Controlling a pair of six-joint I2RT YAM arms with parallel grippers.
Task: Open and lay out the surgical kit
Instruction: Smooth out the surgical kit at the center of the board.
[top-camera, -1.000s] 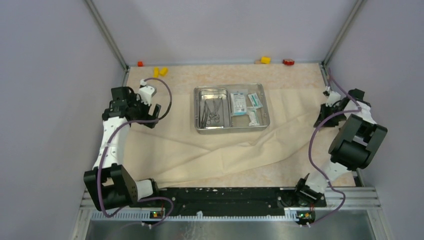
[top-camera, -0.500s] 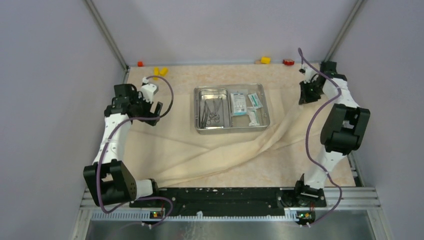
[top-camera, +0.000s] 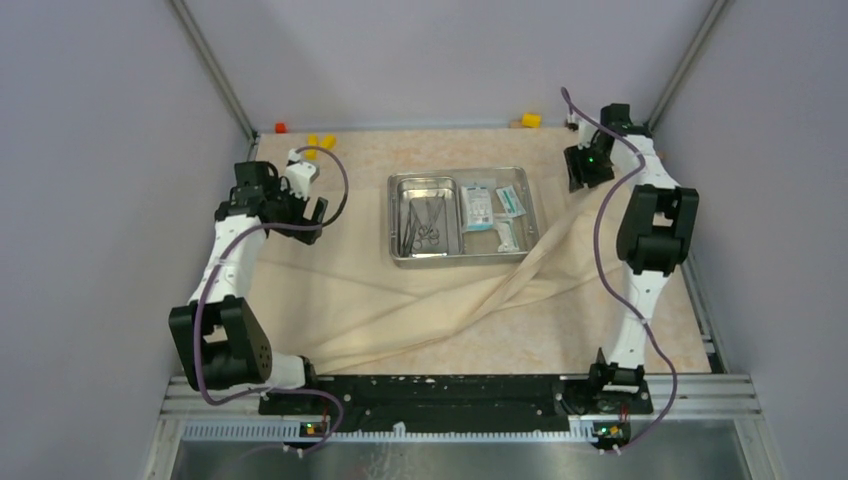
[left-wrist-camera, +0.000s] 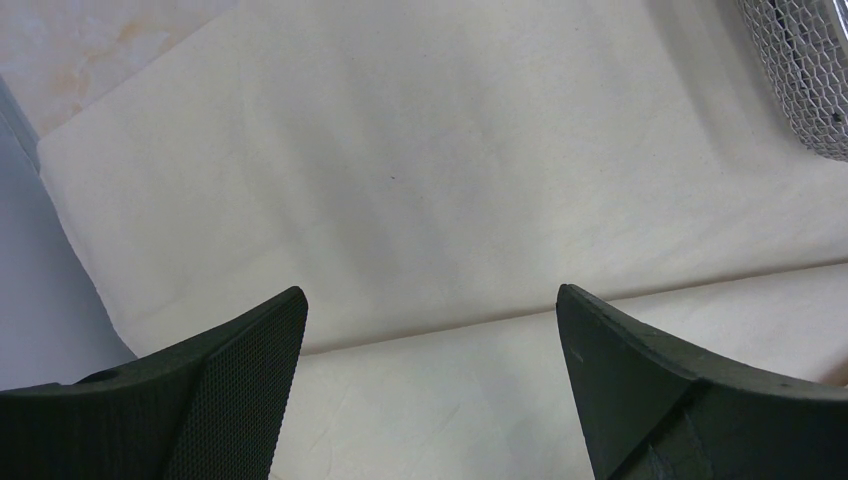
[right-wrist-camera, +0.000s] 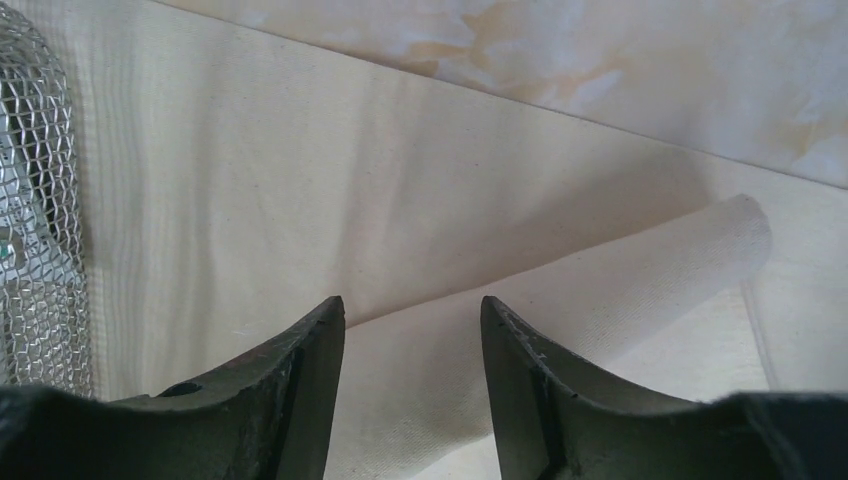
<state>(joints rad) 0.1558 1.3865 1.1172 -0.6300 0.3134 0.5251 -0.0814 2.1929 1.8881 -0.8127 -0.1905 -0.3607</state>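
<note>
Cloth (top-camera: 330, 290) covers most of the table (top-camera: 450, 150); it lies flat along the left side, and on the right it is gathered into a long twisted fold that runs from the near middle up toward the far right corner. Tray (top-camera: 391, 220) stands on the cloth in the middle of the far half, its long side along the far edge; instruments (top-camera: 422, 222) lie in its left half, packets (top-camera: 490, 212) in its right half.

Left gripper (left-wrist-camera: 430, 292) hangs over flat cloth near the left edge, in the far half, well apart from the tray; its fingers are spread wide with nothing between them; whether they touch the cloth I cannot tell; a bit of the tray's mesh wall shows at the upper right of the left wrist view.

Right gripper (right-wrist-camera: 410, 300) sits by the far right corner, near the tray's far right corner; its fingers stand half open and are letting go of the fold of cloth, which rises from the table to them.

Blocks (top-camera: 320, 141), yellow and red, rest on bare table along the far edge.
</note>
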